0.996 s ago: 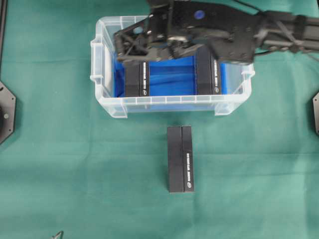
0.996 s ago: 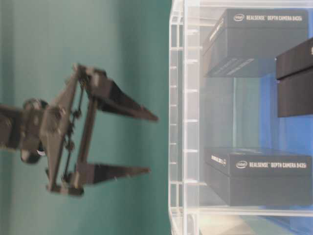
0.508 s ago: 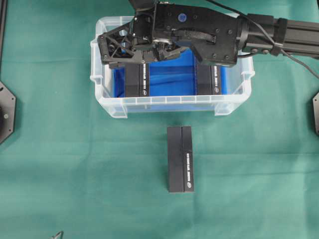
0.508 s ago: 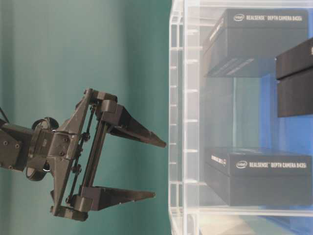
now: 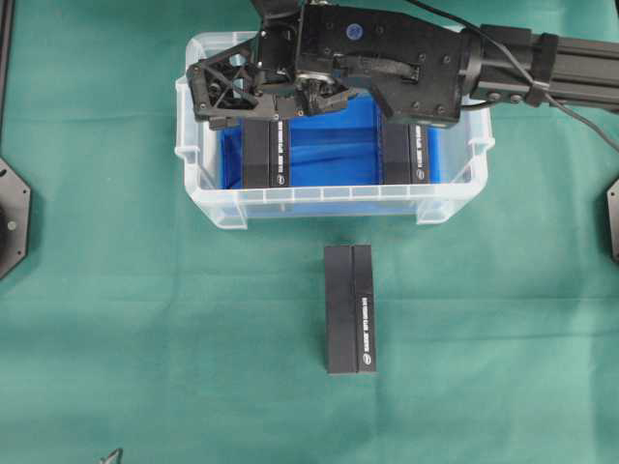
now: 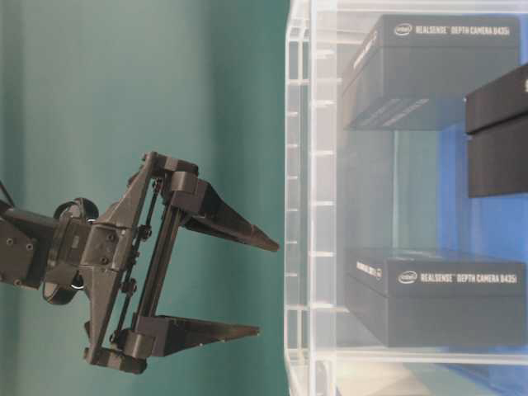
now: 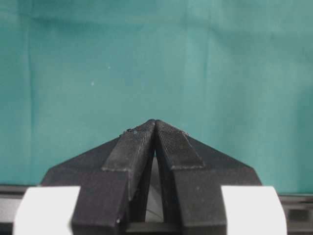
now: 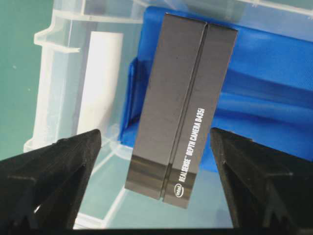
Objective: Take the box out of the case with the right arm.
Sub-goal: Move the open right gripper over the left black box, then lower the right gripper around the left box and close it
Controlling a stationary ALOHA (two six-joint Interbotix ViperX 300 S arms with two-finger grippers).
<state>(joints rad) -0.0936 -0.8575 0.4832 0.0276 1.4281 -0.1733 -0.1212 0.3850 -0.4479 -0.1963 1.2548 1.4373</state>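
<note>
A bench (image 5: 145, 338) covered in green cloth is filling the overhead view, with the case (image 5: 198, 184), a large clear plastic bin lined at the bottom with a bright blue sheet (image 5: 334, 155), sitting toward its far edge. The right arm (image 5: 542, 68), all black with a long boom and a trailing cable, is reaching in from the right and hanging over the case, its gripper (image 5: 227, 101) spread wide and holding nothing. Inside the case two long black boxes are lying flat on the blue lining: the box (image 5: 266, 153) at the left end, which is sitting directly beneath the open gripper, and a second box (image 5: 406, 153) at the right end. In the right wrist view the left-hand box (image 8: 183, 112) is showing between the two fingers (image 8: 54, 166), matte black with a seam along its length and white lettering reading RealSense Depth Camera D435i. A third matching box (image 5: 350, 309) is lying outside on the cloth, just in front of the case. The left gripper (image 7: 155, 128) is hanging over bare green cloth with its tips pressed together, gripping nothing.
</note>
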